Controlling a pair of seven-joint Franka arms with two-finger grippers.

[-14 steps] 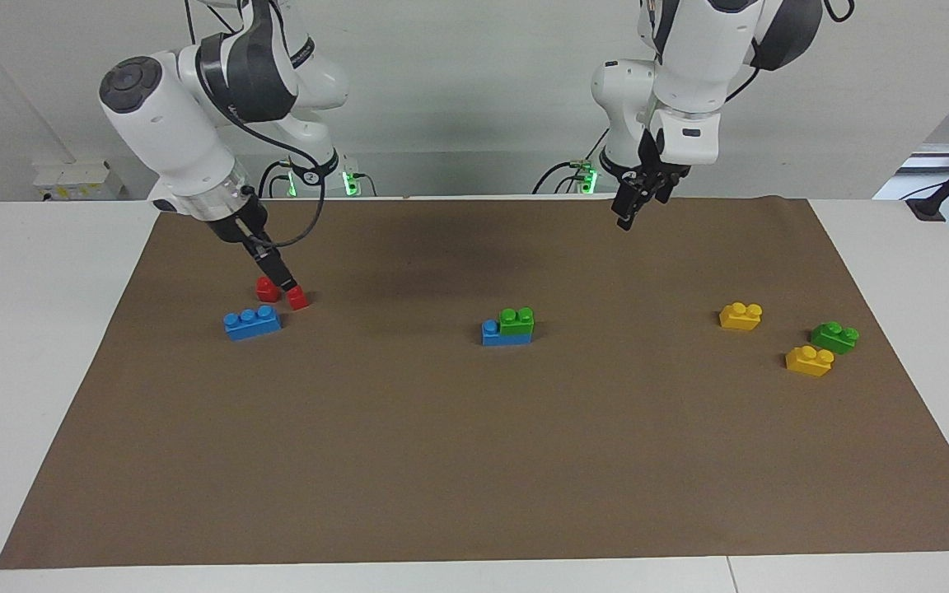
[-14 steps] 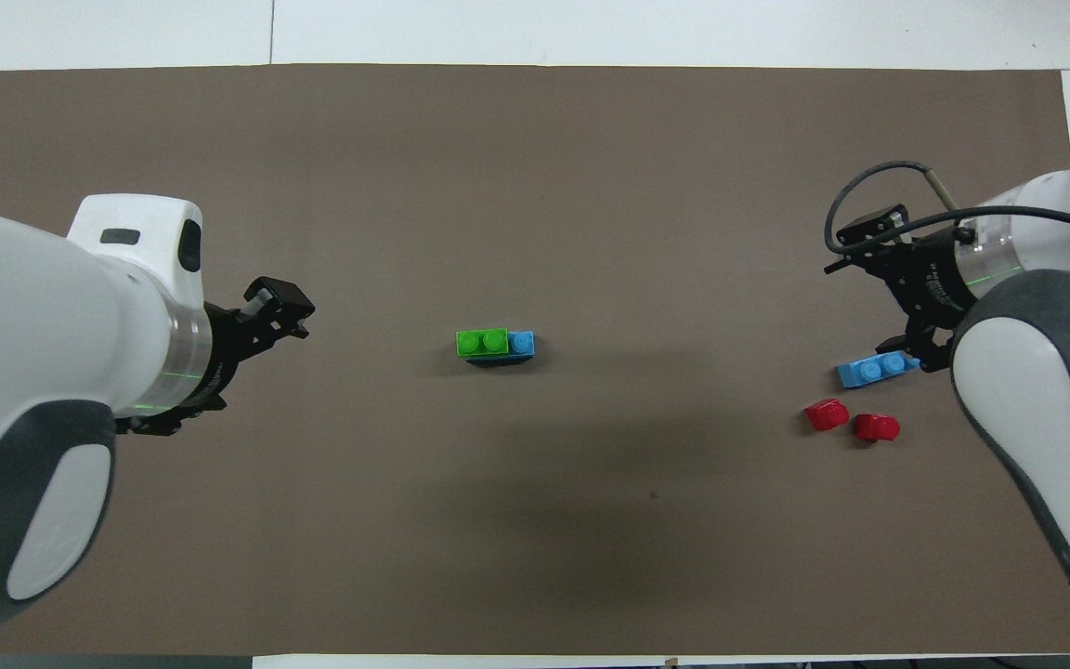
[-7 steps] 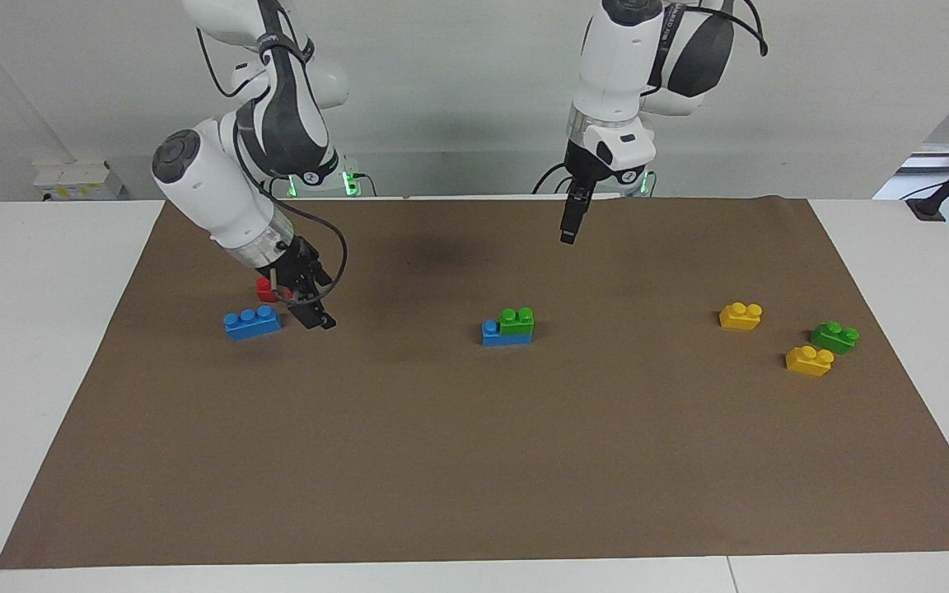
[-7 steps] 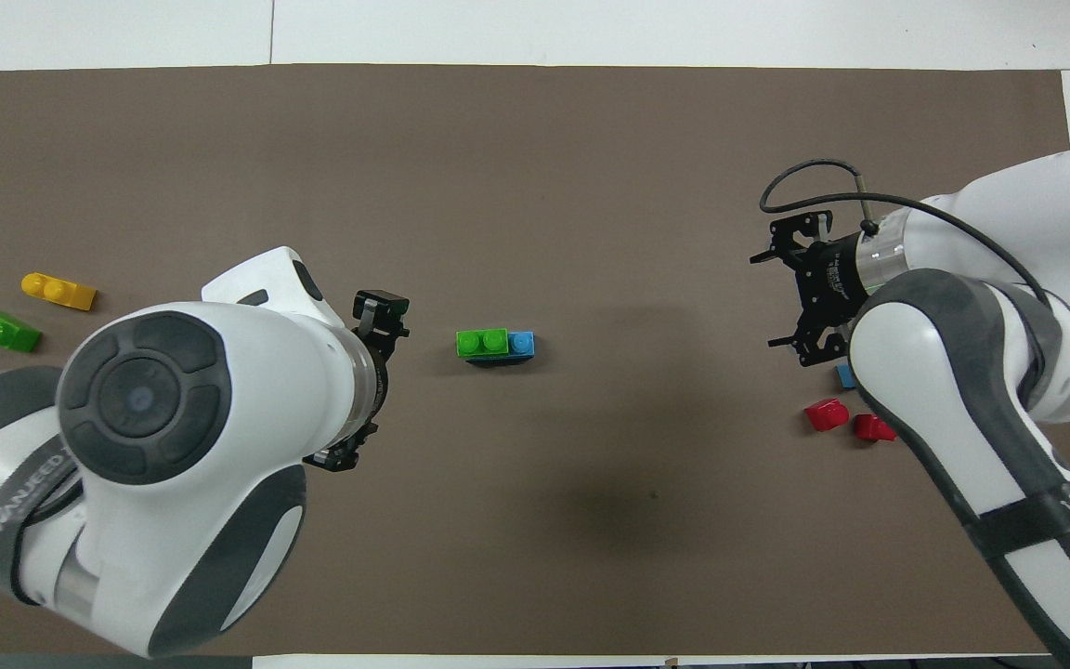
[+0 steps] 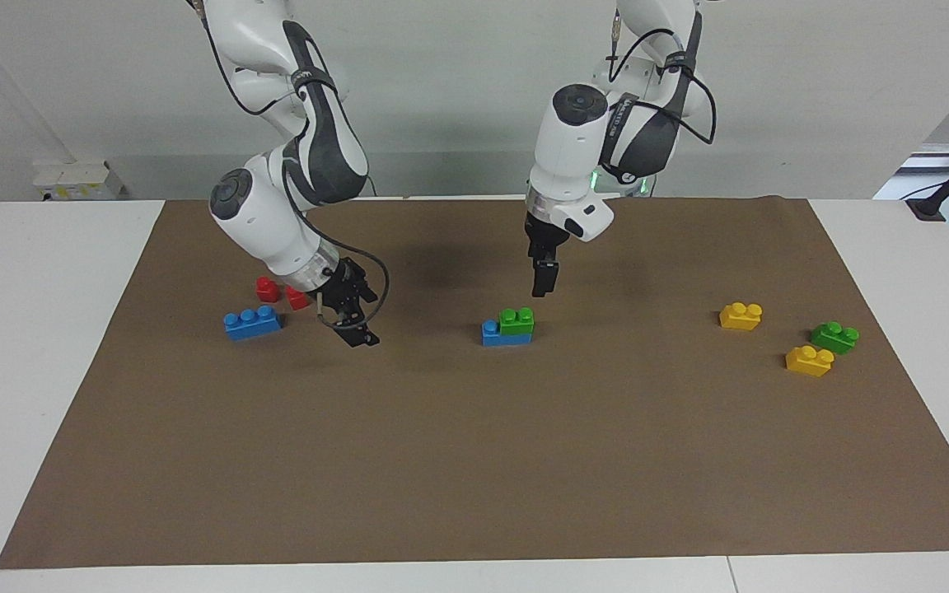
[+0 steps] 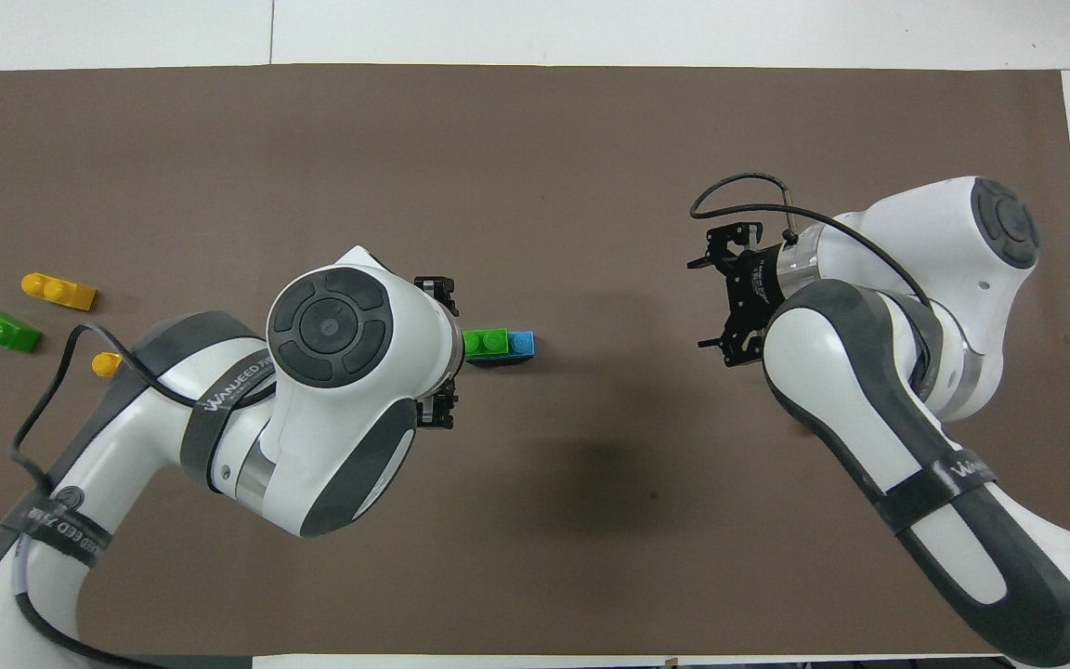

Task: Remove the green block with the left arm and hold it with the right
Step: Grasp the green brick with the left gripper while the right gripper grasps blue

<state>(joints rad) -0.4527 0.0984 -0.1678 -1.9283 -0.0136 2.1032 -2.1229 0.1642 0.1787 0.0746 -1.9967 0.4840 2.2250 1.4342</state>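
The green block [image 5: 516, 320] sits pressed on top of a blue brick [image 5: 491, 333] in the middle of the brown mat; both also show in the overhead view, the green block [image 6: 489, 343] and the blue brick [image 6: 522, 344]. My left gripper [image 5: 539, 284] points down well above the mat beside the green block, toward the left arm's end, and does not touch it. In the overhead view the left wrist covers one end of the block. My right gripper [image 5: 357, 333] is open and empty, well above the mat between the stacked pair and a blue three-stud brick [image 5: 253, 322]; it also shows in the overhead view [image 6: 704, 304].
Two red blocks [image 5: 267, 288] [image 5: 298, 298] lie beside the blue three-stud brick at the right arm's end. Two yellow bricks [image 5: 740, 316] [image 5: 809, 361] and a darker green brick [image 5: 834, 337] lie at the left arm's end.
Both arms have swung in toward the middle. The left gripper has come down beside the green block. The right gripper has left the red blocks and moved toward the stacked pair.
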